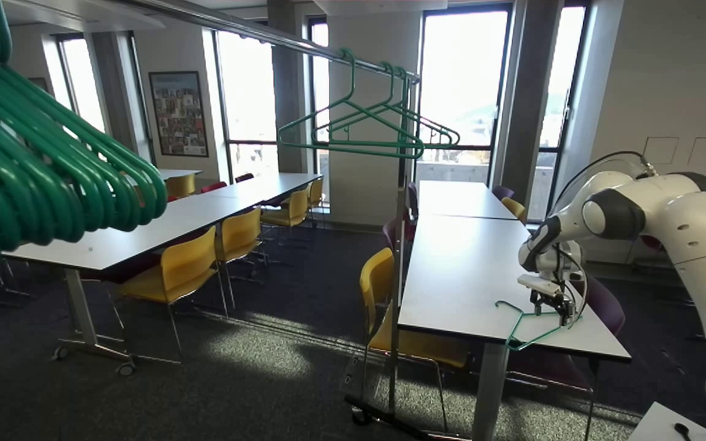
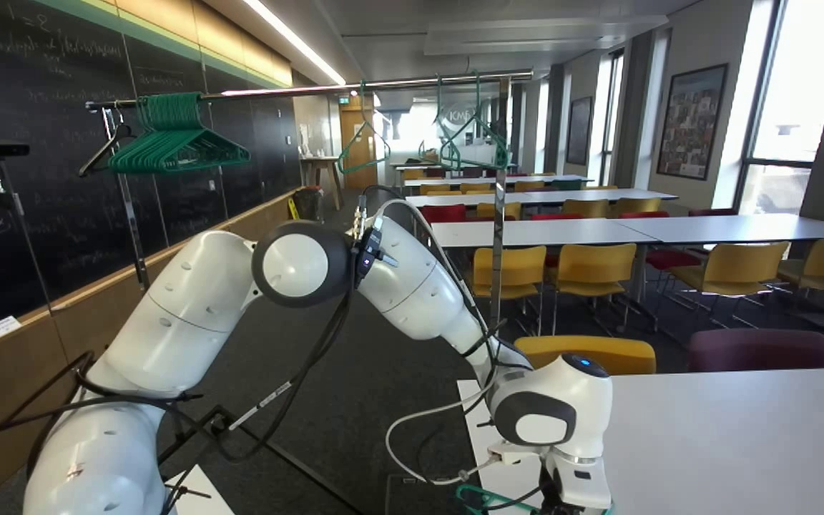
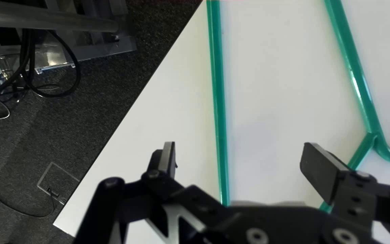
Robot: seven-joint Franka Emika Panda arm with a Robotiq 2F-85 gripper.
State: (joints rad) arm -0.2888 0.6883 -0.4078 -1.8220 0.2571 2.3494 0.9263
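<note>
A green plastic hanger lies flat on the white table [image 1: 463,263]; in an exterior view its lower bar [image 1: 535,340] shows near the table's front edge. Above it my gripper [image 3: 239,145] points down, jaws wide apart. In the wrist view the straight bar of the hanger [image 3: 218,112] runs between the fingers, nearer the left one, without visible contact. One slanting hanger arm passes behind the right finger [image 3: 320,166], and the neck bends off at the right edge. An exterior view shows only part of the hanger [image 2: 487,495] beside the gripper, low in the picture.
A metal clothes rail [image 1: 304,46] stands near the table, its post [image 2: 498,265] close to the arm. A few green hangers [image 1: 353,150] hang at one end, a dense bunch [image 2: 176,139] at the other. Yellow chairs [image 1: 377,285] stand against the table. Cables loop off the arm.
</note>
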